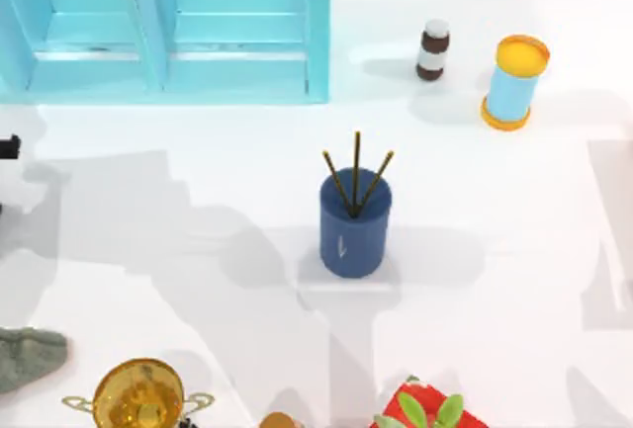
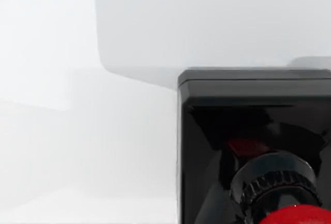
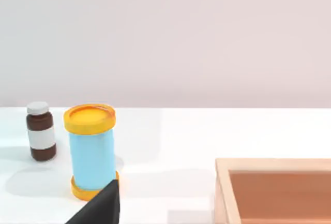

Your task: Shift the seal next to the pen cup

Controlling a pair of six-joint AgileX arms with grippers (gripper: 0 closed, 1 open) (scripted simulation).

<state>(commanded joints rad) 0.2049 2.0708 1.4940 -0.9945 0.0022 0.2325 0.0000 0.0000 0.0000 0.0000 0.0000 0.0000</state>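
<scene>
Left gripper: a black part of the left arm [image 1: 8, 146] pokes in at the table's left edge, about 9 o'clock from centre; whether it is clamped or apart cannot be told. The seal [image 2: 253, 131] sits right up against the left wrist camera, with its black square block and ribbed black collar in close view and the red knob [image 2: 296, 215] nearest the lens. White surface lies behind it. I cannot tell whether the seal rests on the table or is gripped. Right gripper: a dark wedge [image 3: 98, 207] shows in the right wrist view, and its grip state also cannot be told. Past that wedge the can [image 3: 92, 151] stands upright, light blue with orange rims. The bottle [image 3: 40, 131] is just beside the can and apart from it. A shallow wooden tray [image 3: 223, 193] lies on the can's other side, well apart. From above, the pen cup [image 1: 353, 222] stands upright at table centre, dark blue, with three sticks [image 1: 356, 173] fanning out of it and a white mark on its side. From the cup, the bottle is at 1 o'clock and the can between 1 and 2, both near the far edge. A blue shelf unit [image 1: 168, 28] is at 11. A gold trophy [image 1: 138, 398] is near 8, with a grey-green cloth [image 1: 28, 357] further out. A red item with green leaves [image 1: 425, 410] is at 5.
</scene>
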